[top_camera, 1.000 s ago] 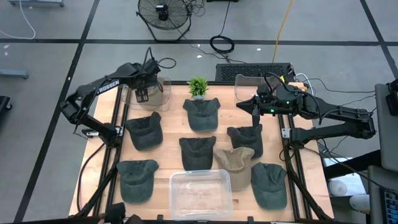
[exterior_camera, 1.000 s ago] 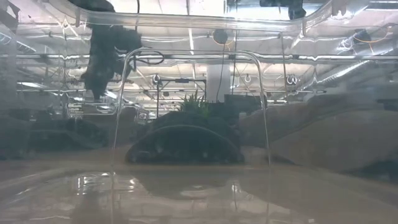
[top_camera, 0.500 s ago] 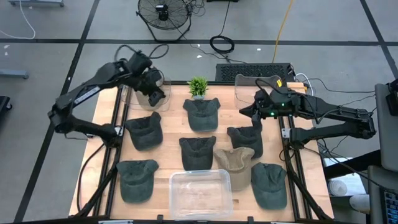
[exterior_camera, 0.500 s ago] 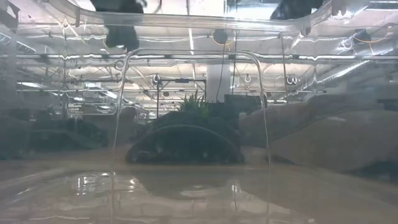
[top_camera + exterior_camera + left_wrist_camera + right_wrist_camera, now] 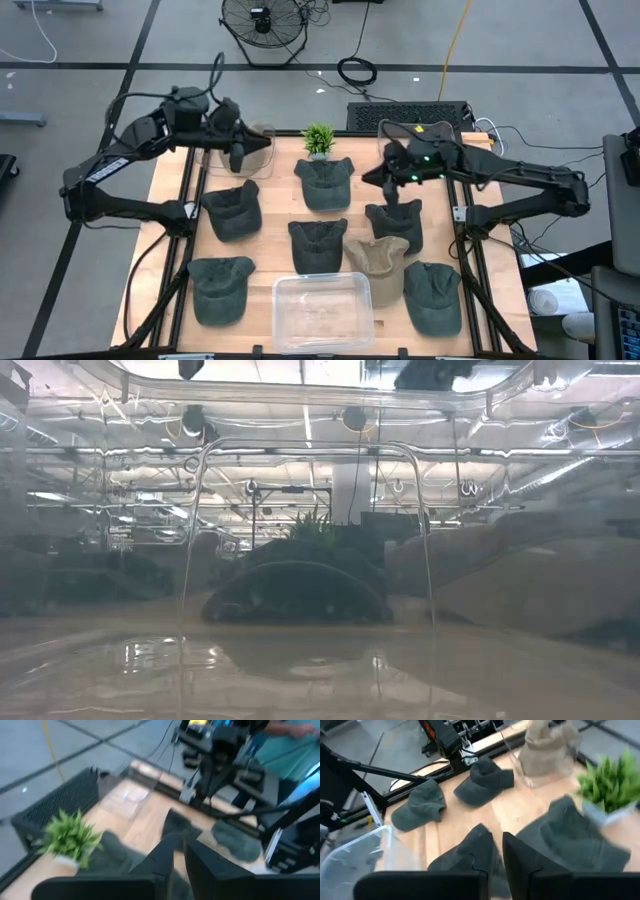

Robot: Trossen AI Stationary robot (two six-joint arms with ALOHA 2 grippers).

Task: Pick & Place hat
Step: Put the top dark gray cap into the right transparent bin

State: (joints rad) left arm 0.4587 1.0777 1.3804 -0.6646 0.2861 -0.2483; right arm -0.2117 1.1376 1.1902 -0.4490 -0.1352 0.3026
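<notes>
Hats (image 5: pixel 323 183) half hidden behind clear bin (image 5: pixel 300 590), low view blurred

We see a pale wooden table (image 5: pixel 270 200) in the middle of the high view, and it's crowded. Six dark green caps lie across it: one upper centre (image 5: pixel 324 183), one at left (image 5: pixel 232 210), one in the middle (image 5: pixel 317 245), one lower left (image 5: pixel 220 288), one at right (image 5: pixel 395 226), one lower right (image 5: pixel 432 296). A tan cap (image 5: pixel 377 262) sits right of centre. An empty clear bin (image 5: pixel 323 309) rests at the bottom edge, a small green plant (image 5: pixel 319 140) at the top, with clear containers at upper left (image 5: pixel 252 150) and upper right (image 5: pixel 400 135).
</notes>
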